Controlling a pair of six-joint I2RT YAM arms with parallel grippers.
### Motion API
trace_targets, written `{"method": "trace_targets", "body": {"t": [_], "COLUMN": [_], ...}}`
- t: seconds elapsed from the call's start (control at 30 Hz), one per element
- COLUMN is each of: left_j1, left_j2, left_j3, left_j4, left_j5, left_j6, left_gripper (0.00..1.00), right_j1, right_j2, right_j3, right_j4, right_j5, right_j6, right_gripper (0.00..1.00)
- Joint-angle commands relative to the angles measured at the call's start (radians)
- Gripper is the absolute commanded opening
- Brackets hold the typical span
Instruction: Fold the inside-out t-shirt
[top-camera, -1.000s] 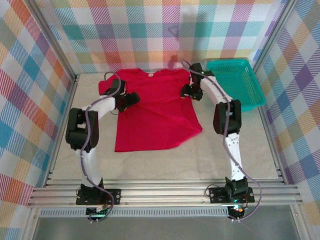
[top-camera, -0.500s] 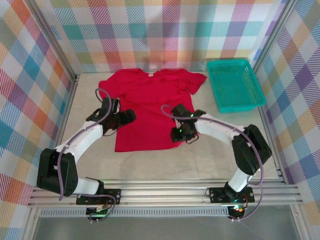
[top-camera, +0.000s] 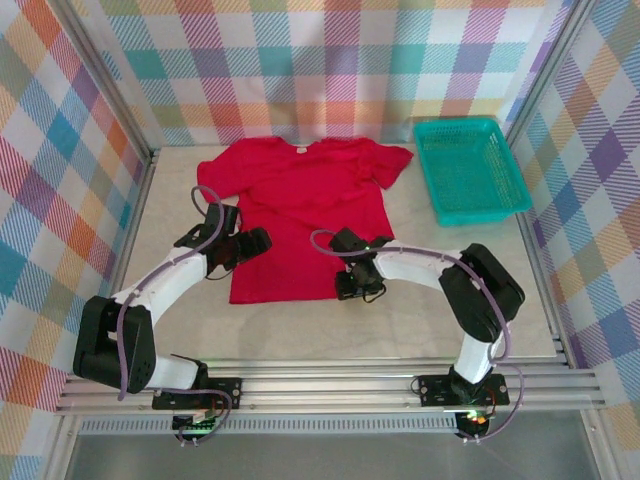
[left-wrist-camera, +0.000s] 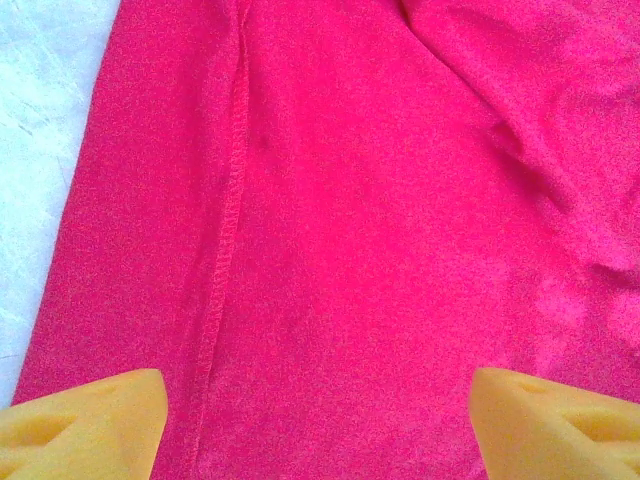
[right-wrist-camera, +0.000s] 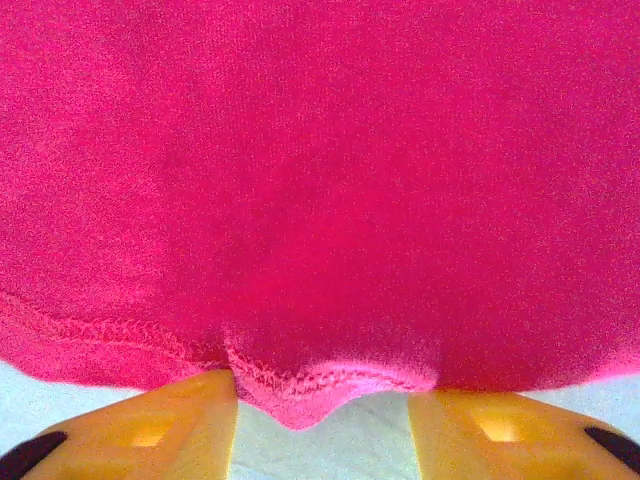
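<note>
Red t-shirt (top-camera: 305, 205) flat on bench (top-camera: 450, 310), collar toward far wall, hem toward the arms.
Long axis runs near-to-far. Left gripper (top-camera: 260, 241) spread wide over left side seam; right gripper (top-camera: 351, 288) half-spread at hem's right corner, straddling a hem pucker.

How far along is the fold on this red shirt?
Done: the t-shirt lies spread flat on the table, sleeves out, with the white tag showing at the collar. In hand: the right gripper has its jaws apart either side of the bottom hem; the left gripper hangs open over the side seam. Left: no fold shows yet, so every fold remains.
</note>
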Motion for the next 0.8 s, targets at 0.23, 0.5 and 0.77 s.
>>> {"method": "trace_targets", "body": {"t": [0.23,0.5,0.77], "left_j1": [-0.028,-0.075,-0.094], "left_j2": [-0.050,-0.048,-0.061], "left_j3": [0.032,0.075,0.076], "left_j4": [-0.036,-0.064,-0.060], "left_j5": [-0.006,0.018,0.048], "left_j6": [0.048,0.135,0.179], "left_gripper": [0.76,0.76,0.79], "right_j1": [0.007,0.005,0.004], "right_j2": [-0.042,-0.113,-0.134], "right_j3": [0.040,0.097,0.155], "right_j4": [-0.070,-0.139,-0.184], "right_j5": [0.009,0.018,-0.021], "right_j6": [0.005,-0.023,-0.029], "right_gripper": [0.02,0.00,0.00]}}
